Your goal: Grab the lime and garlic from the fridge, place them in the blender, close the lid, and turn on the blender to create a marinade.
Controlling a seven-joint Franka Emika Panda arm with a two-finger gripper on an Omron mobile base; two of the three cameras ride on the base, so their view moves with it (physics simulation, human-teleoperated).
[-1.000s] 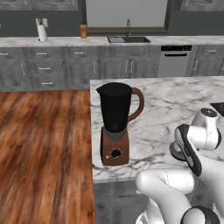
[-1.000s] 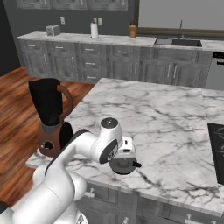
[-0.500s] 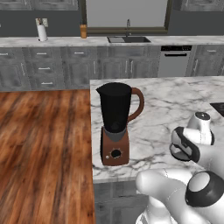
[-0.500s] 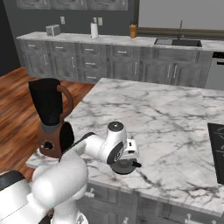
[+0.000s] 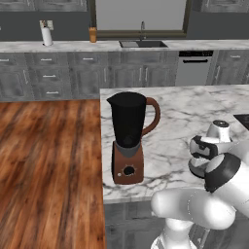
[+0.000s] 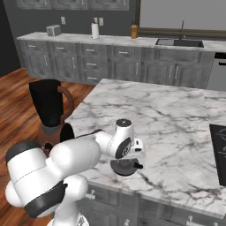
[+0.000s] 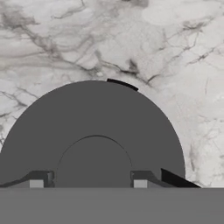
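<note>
No legible text, label, brand, number or sign appears in any view. The blender [image 5: 129, 138] carries a round black dial on its reddish-brown base, and no markings can be read around the dial. The lid [image 7: 92, 135] presents a plain dark grey face with no lettering. The marble surface [image 6: 176, 114] shows veining only. The cabinet fronts and the dishwasher panel [image 5: 193, 68] along the back wall are unmarked at this resolution. The small items on the back counter are too small for any print to be made out.
</note>
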